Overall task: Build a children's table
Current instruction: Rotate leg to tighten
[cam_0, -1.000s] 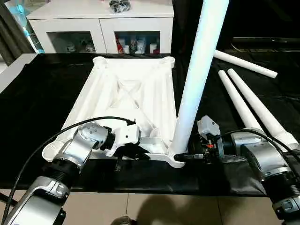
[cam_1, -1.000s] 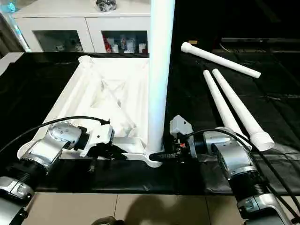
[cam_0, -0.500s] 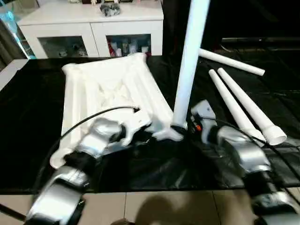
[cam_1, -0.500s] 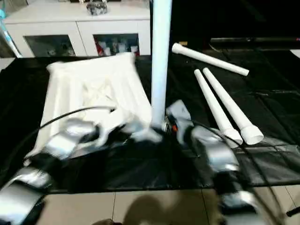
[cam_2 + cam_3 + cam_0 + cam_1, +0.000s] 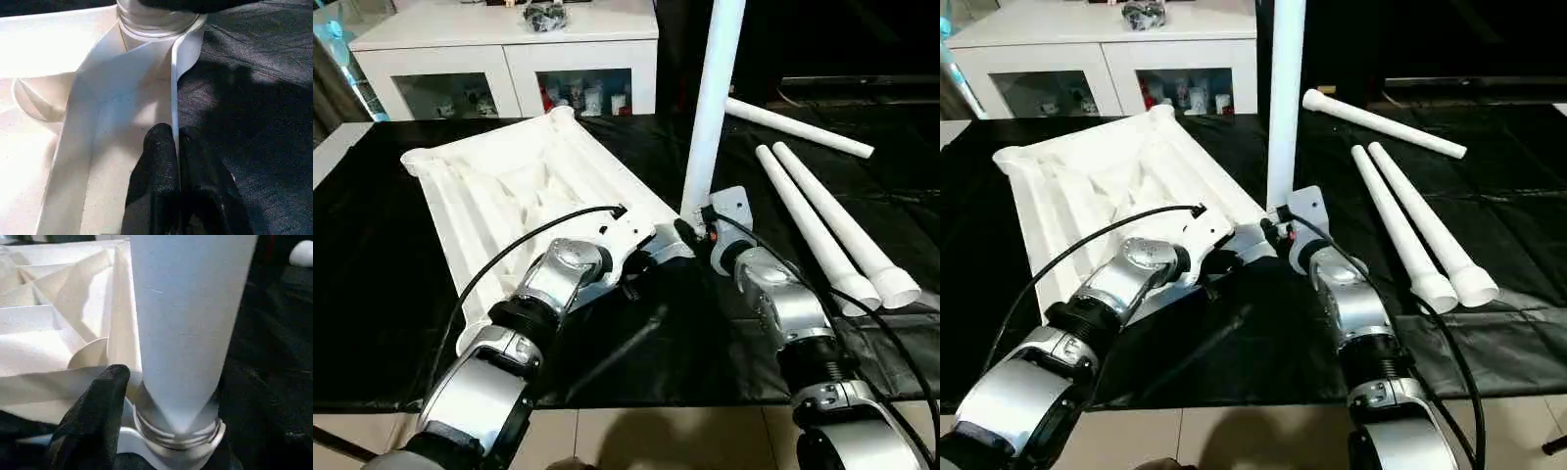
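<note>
The white ribbed plastic table top (image 5: 519,186) lies underside up on black cloth (image 5: 372,245). The left gripper (image 5: 177,147) pinches the top's thin rim, fingers nearly together. Just beyond it, a smooth tapered leg (image 5: 713,98) stands upright in a round corner socket (image 5: 171,440). The right gripper (image 5: 693,233) clasps the leg's threaded base, fingers spread around it. Beyond it, three loose tubular legs (image 5: 822,225) lie.

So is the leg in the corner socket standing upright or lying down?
Upright: the leg rises from the tabletop's corner socket, its threaded end seated there.
</note>
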